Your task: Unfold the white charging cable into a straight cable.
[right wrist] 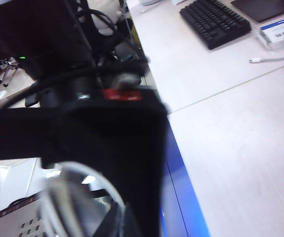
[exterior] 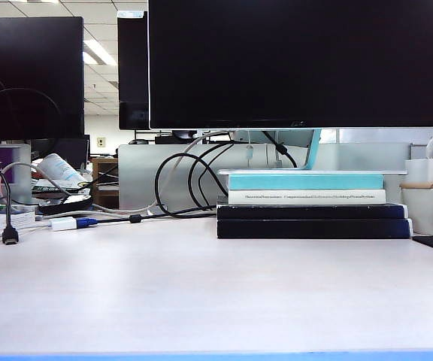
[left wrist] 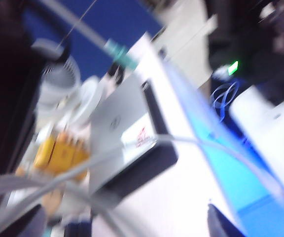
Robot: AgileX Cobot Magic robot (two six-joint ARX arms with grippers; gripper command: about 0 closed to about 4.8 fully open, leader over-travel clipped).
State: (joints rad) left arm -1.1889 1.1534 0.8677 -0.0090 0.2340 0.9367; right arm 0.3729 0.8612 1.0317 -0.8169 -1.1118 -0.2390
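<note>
The white charging cable crosses the blurred left wrist view in loose strands over a desk edge. My left gripper is open, its dark fingertips wide apart, with a strand running between them untouched. In the right wrist view the white charging cable curls in a loop beside the desk's blue edge and runs down into my right gripper, which is shut on it. Neither gripper nor the charging cable shows in the exterior view.
The exterior view shows monitors, a stack of books, black monitor cables and a white adapter with a blue plug. A black keyboard lies on the neighbouring desk. A grey laptop lies under the left gripper.
</note>
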